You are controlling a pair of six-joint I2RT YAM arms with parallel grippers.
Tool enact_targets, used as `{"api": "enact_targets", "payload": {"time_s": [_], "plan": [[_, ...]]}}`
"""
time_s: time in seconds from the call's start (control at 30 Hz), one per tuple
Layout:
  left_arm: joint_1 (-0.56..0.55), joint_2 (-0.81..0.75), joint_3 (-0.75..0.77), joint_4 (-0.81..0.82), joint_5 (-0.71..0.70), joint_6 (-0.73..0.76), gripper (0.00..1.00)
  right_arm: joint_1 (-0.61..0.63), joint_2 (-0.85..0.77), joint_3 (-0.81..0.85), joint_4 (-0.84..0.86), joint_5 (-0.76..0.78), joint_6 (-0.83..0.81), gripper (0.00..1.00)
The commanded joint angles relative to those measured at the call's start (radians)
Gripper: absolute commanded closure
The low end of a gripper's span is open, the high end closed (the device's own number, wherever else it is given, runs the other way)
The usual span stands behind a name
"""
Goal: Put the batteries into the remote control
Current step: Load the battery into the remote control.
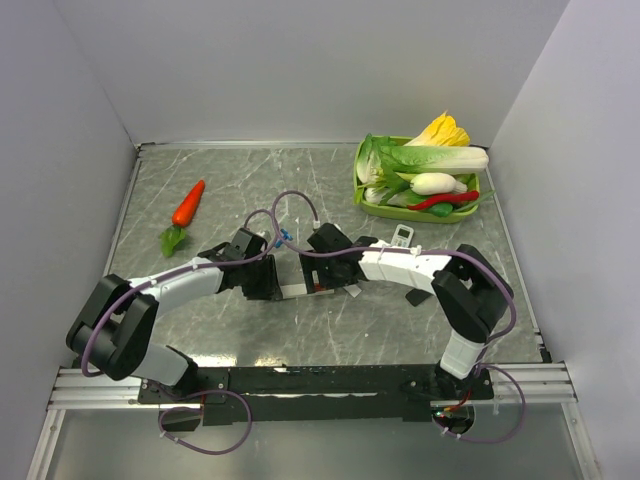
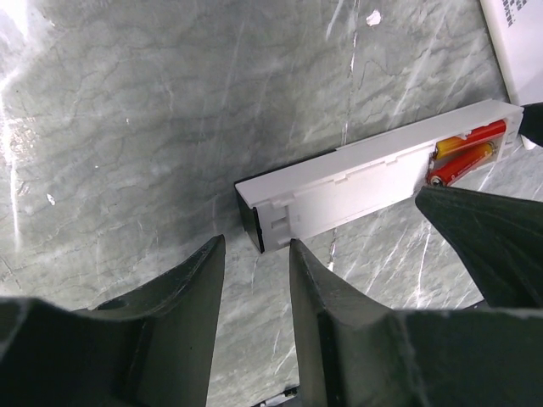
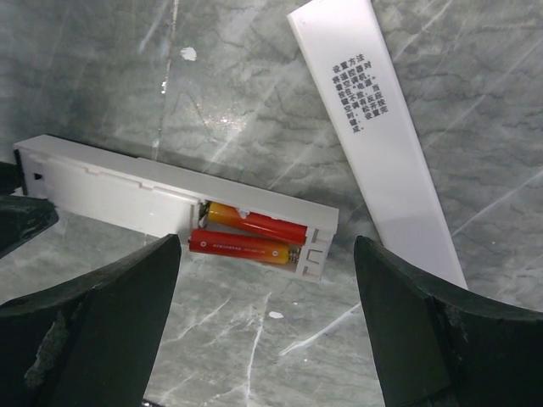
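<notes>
The slim white remote control [image 2: 356, 182] lies back-up on the table between the two grippers; it also shows in the top view [image 1: 297, 290] and the right wrist view [image 3: 110, 186]. Its open compartment holds two red-orange batteries [image 3: 246, 237] side by side, also seen in the left wrist view [image 2: 462, 157]. The detached white back cover [image 3: 373, 127] lies beside that end. My left gripper [image 2: 253, 253] is open, its tips just short of the remote's plain end. My right gripper [image 3: 265, 254] is wide open above the battery end, holding nothing.
A green tray [image 1: 361, 190] of vegetables stands at the back right. A toy carrot [image 1: 186, 208] lies at the back left. A shorter white remote [image 1: 402, 236] and a black remote [image 1: 418, 297] lie by the right arm. Walls enclose the table.
</notes>
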Motion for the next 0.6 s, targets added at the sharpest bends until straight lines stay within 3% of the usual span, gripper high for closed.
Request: {"api": "enact_targets", "payload": {"time_s": [0.0,0.37,0.57], "plan": [[-0.005,-0.015,0.035,0.023,0.004,-0.011,0.58,-0.011,-0.093,-0.009,0.039,-0.021,0.02,0.1],[-0.005,0.003,0.037,0.04,0.015,-0.019,0.58,-0.039,-0.118,-0.038,0.059,-0.003,0.051,0.11],[-0.005,0.008,0.032,0.042,0.019,-0.02,0.61,-0.046,-0.098,-0.07,0.081,-0.016,0.062,0.18]]}}
